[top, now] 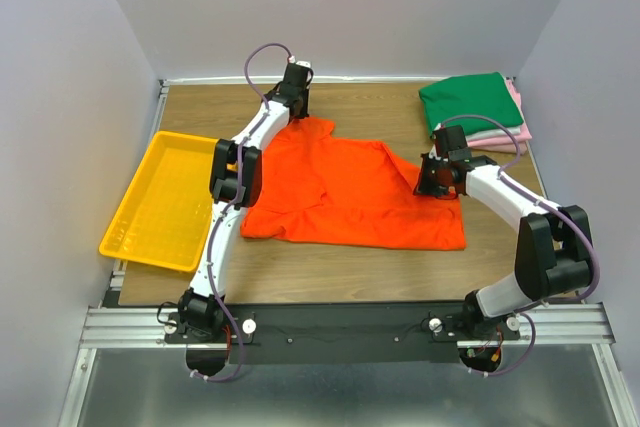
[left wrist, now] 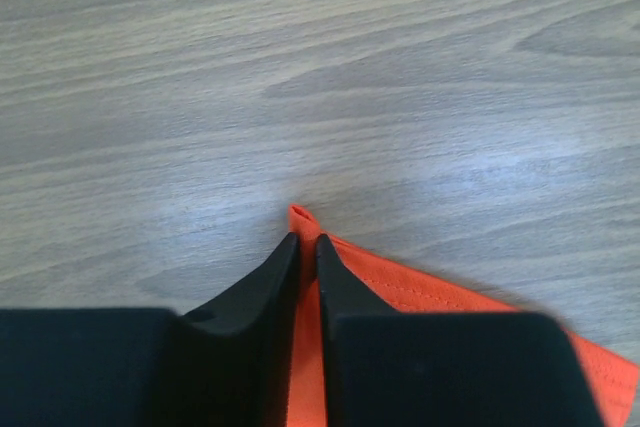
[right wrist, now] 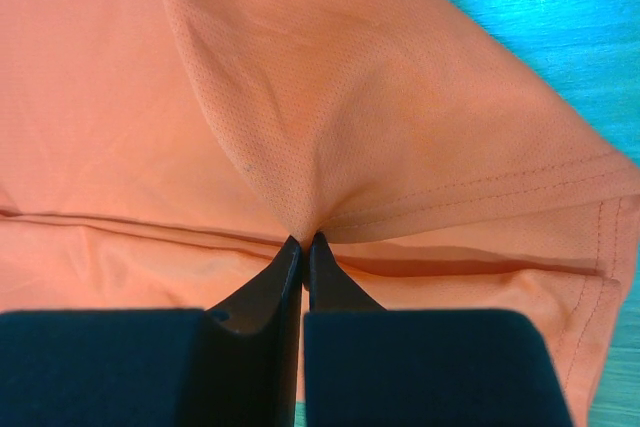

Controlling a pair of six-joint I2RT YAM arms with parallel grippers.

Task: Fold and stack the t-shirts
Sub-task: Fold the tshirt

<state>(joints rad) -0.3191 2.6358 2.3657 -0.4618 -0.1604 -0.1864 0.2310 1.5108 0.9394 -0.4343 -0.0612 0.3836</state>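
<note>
Orange t-shirt (top: 340,202) lies spread across the middle of the tabletop (top: 330,262), its near hem flat. On its right side the right tool (right wrist: 303,240) is clamped on a pinched-up ridge of cloth. At the far edge the left tool (left wrist: 307,239) nips a corner tip. Two such holds likely serve to carry one edge over for a fold. Farther right, the green t-shirt (top: 470,102) sits folded atop the pink t-shirt (top: 508,133).
</note>
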